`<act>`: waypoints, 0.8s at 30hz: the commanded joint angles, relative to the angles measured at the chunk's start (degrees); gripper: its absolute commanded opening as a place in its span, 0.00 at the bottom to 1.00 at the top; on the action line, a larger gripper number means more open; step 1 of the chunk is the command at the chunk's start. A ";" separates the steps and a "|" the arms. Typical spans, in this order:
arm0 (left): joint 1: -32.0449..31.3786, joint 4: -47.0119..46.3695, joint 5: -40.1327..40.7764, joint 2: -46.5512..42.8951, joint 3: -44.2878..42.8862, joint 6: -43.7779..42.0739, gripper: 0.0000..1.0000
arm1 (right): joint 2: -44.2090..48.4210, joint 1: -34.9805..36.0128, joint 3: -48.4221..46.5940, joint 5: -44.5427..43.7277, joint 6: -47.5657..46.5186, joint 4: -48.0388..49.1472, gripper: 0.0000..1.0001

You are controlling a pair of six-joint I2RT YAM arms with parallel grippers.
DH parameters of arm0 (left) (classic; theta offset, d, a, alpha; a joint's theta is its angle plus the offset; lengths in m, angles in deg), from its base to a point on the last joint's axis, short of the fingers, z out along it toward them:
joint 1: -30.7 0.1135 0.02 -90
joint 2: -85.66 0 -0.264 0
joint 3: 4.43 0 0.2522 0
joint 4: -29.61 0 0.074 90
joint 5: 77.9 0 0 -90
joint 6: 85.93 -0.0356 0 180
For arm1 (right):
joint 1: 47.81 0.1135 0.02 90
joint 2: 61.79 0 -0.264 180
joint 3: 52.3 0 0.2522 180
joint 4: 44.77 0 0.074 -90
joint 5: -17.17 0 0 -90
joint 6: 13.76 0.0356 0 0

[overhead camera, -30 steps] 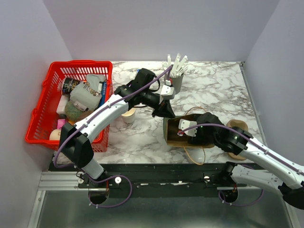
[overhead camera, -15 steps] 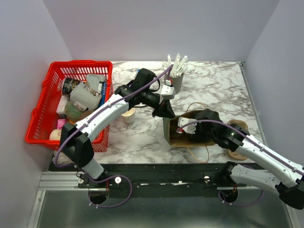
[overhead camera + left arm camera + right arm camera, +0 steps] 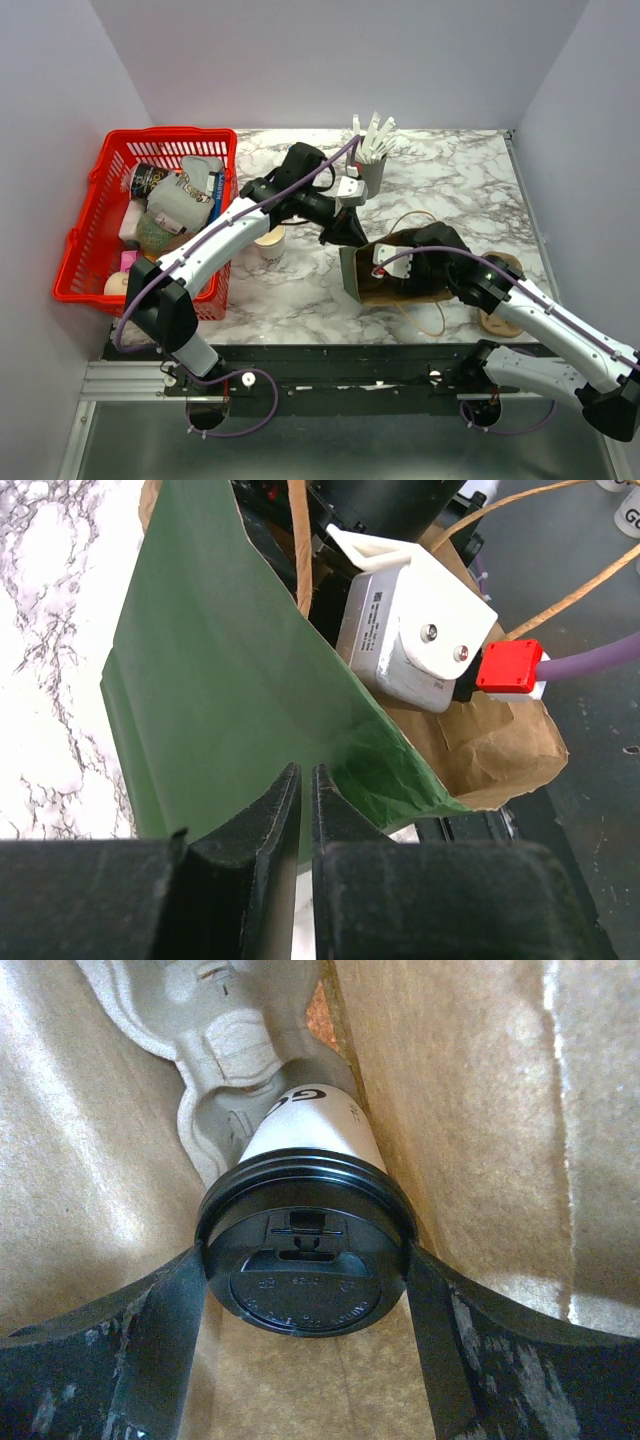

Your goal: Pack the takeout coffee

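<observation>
The takeout coffee (image 3: 312,1140), a white paper cup with a black lid, sits in a grey pulp holder (image 3: 230,1040) inside the brown paper bag (image 3: 400,285). My right gripper (image 3: 303,1255) is inside the bag, with its fingers (image 3: 165,1330) pressed on both sides of the lid. In the top view the right gripper (image 3: 398,272) is in the bag's mouth and the cup is hidden. My left gripper (image 3: 305,772) is shut in front of the bag's green side panel (image 3: 220,680). In the top view it (image 3: 347,237) is beside the bag's far left rim.
A plain cream cup (image 3: 268,243) stands left of the bag. A grey cup of white sticks (image 3: 372,152) stands behind it. A red basket (image 3: 92,215) full of items is at the left. A tan round object (image 3: 500,292) lies right of the bag, partly under my right arm.
My right arm has swung further from the table's near edge with its gripper in the bag. The bag has shifted and turned slightly. My left gripper has stayed shut near the rim.
</observation>
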 commanded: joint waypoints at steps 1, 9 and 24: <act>0.43 -1.44 -1.51 0.73 -0.38 -0.02 0.18 | -0.89 -0.64 -3.30 3.31 -2.05 1.37 0.30; 1.13 -3.02 -1.51 1.09 -0.21 1.39 0.24 | -2.47 -0.64 -5.42 6.74 -4.07 -0.74 0.31; 2.54 -2.94 -1.95 1.70 -0.38 1.83 0.27 | -8.62 -4.41 -7.17 9.29 -6.71 -1.10 0.32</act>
